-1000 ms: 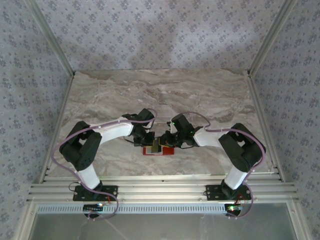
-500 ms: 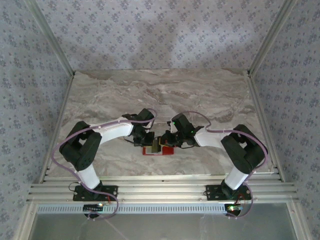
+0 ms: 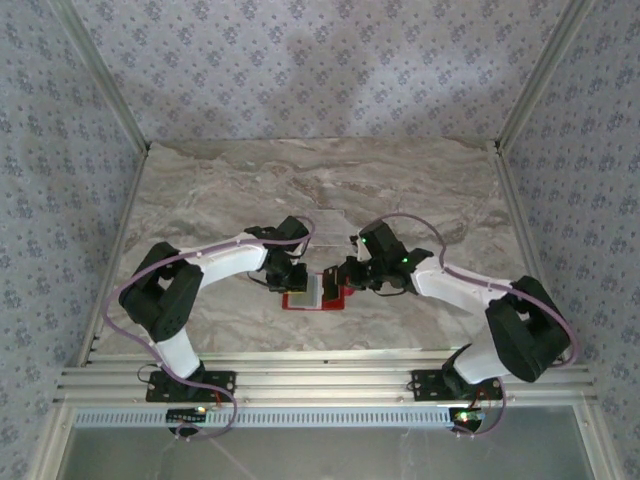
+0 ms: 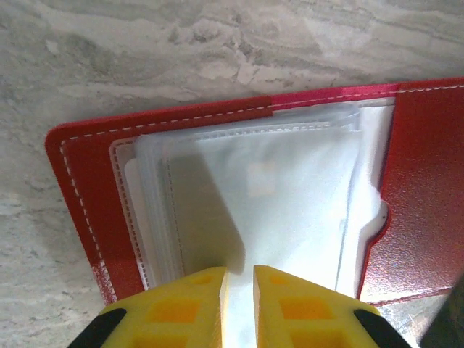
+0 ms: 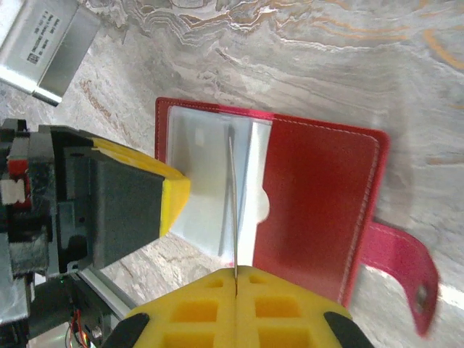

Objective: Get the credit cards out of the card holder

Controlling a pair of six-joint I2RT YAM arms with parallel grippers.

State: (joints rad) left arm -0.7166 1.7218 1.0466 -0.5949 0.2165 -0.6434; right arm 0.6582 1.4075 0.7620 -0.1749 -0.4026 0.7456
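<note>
The red card holder (image 3: 335,300) lies open on the marble table, its red cover (image 5: 319,203) to the right of the clear pockets (image 4: 283,196). My right gripper (image 5: 235,270) is shut on a thin dark credit card (image 5: 232,196), seen edge-on and standing over the pockets. In the top view the right gripper (image 3: 342,280) is at the holder's right side. My left gripper (image 4: 241,272) rests on the clear pockets with its jaws a narrow gap apart and nothing between them. Its yellow fingertip (image 5: 174,192) shows on the pocket page. From above, the left gripper (image 3: 297,284) is over the holder's left part.
A clear tray (image 5: 47,47) lies flat on the marble beyond the holder, seen as a pale rectangle (image 3: 329,222). The holder's strap with a snap (image 5: 402,268) sticks out to the right. Aluminium rails (image 3: 320,385) run along the near table edge.
The right arm swung its elbow far out to the right and its gripper shifted right. The pale inside of the holder now shows more. The left jaws parted slightly.
</note>
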